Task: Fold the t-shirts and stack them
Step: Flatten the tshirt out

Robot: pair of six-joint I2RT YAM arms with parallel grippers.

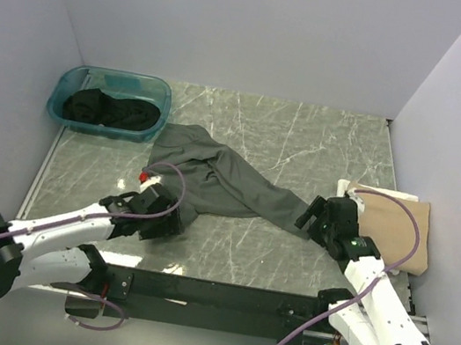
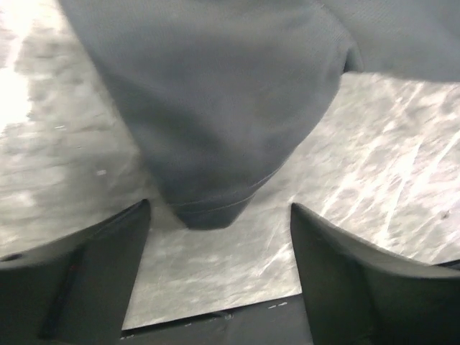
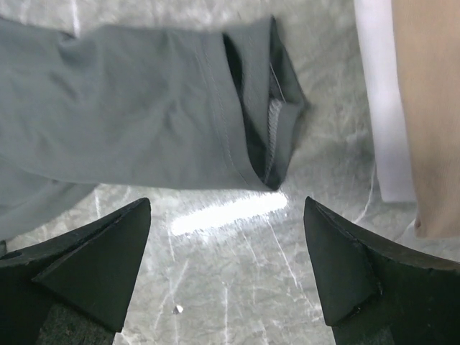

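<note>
Dark grey-olive cloth t-shirt (image 1: 237,183): limp, light, likely to bunch. I'd pinch its stitched hems. Left end effector (image 2: 219,208) and right end effector (image 3: 226,203) both released, empty, at its ends.

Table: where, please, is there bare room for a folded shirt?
Bare marble: far right, beyond the grey shirt, right of the tub; and the near strip between left gripper and right gripper. Crowded: the middle, crossed by that shirt; the right edge, under the tan shirt.
</note>
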